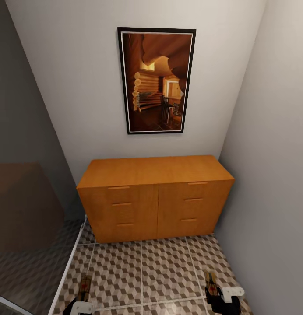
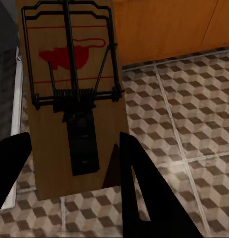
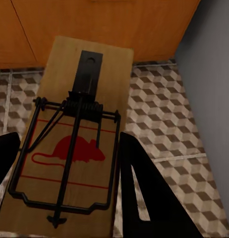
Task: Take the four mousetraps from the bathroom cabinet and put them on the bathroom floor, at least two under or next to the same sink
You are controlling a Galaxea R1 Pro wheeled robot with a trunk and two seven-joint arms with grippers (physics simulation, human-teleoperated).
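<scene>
Head view: we face the cabinet [image 1: 155, 197] against the back wall, drawers shut, top bare, a framed picture [image 1: 156, 81] above it. Bathroom floor [image 1: 142, 267] w/ cube-pattern tiles runs btwn us and the cabinet. Both arms sit low at the picture's bottom edge, each w/ a mousetrap: left gripper [image 1: 83, 302] w/ the left mousetrap [image 1: 85, 285], right gripper [image 1: 217, 302] w/ the right mousetrap [image 1: 210, 282]

Left wrist view: left gripper [image 2: 75, 163] pinches the board of the left mousetrap [image 2: 70, 99] by its long edges, one dark finger each side, wire frame and red spot pointing away from the wrist. Trap is held above the tiles, not resting on them

Right wrist view: right gripper [image 3: 70, 173] pinches the right mousetrap [image 3: 75, 134] the same way, across the board's width, red mouse mark nearest the wrist

Handling, our judgement: traps look light, stiff, flat wood; edges thin, so could slip or twist if the pinch is off-centre. Best hold is across the bare board edges, clear of the wire bar and spring, which may snap. Set down flat, low release

No sink seen; other two traps not seen
</scene>
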